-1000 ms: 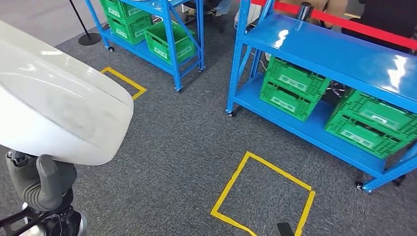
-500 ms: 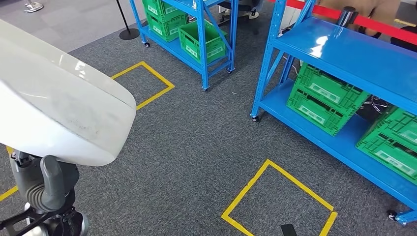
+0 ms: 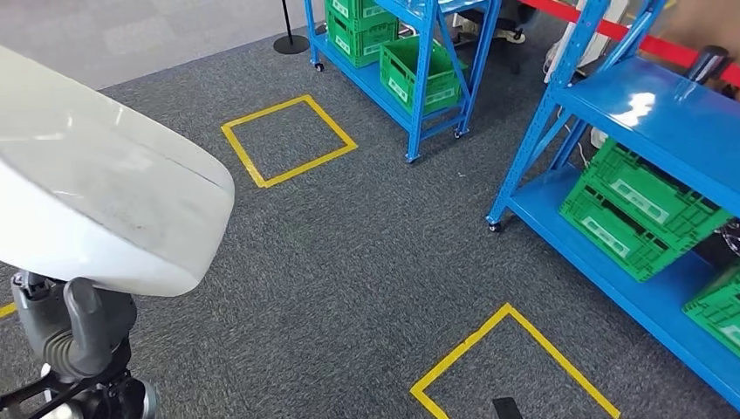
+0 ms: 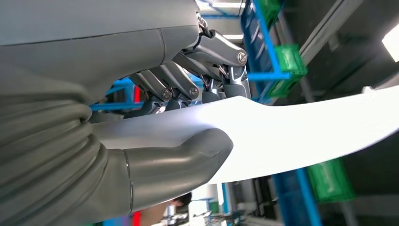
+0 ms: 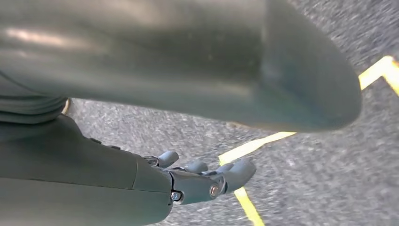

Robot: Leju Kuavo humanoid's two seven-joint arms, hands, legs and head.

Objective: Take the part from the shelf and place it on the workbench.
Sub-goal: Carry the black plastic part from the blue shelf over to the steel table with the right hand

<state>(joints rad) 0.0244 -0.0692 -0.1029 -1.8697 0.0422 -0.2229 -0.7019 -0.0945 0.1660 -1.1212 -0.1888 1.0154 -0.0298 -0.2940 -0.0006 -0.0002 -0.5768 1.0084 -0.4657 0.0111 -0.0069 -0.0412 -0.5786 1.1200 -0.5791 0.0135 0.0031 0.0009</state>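
Part [image 3: 96, 183]: a large white curved panel, seen at the left of the head view, carried above the carpet [image 3: 349, 262]; in the left wrist view the part [image 4: 291, 136] runs out from the hand as a broad white sheet.
Left hand [image 4: 188, 117]: clamped on the part — the thick grey thumb [image 4: 183, 160] is pressed on one face and the dark fingers [image 4: 221, 84] are folded over the other face. In the head view the left hand [image 3: 74, 336] is seen just under the part's lower edge.
Right hand [image 5: 197, 181]: held over the carpet beside a yellow tape line [image 5: 254, 146]; nothing is held, and the fingers [image 5: 235, 172] are stretched out loosely, slightly apart.
Shelves: a blue shelf [image 3: 646, 122] at the right of the head view, with green crates [image 3: 633, 209] on its lower level; a second blue shelf [image 3: 419, 52] farther back, also with a green crate [image 3: 419, 74].
Floor marks: two yellow tape squares on the carpet — one [image 3: 288, 140] near the far shelf, one [image 3: 515, 367] near the bottom edge.
Other: a red barrier band [image 3: 628, 30] is seen behind the near shelf.
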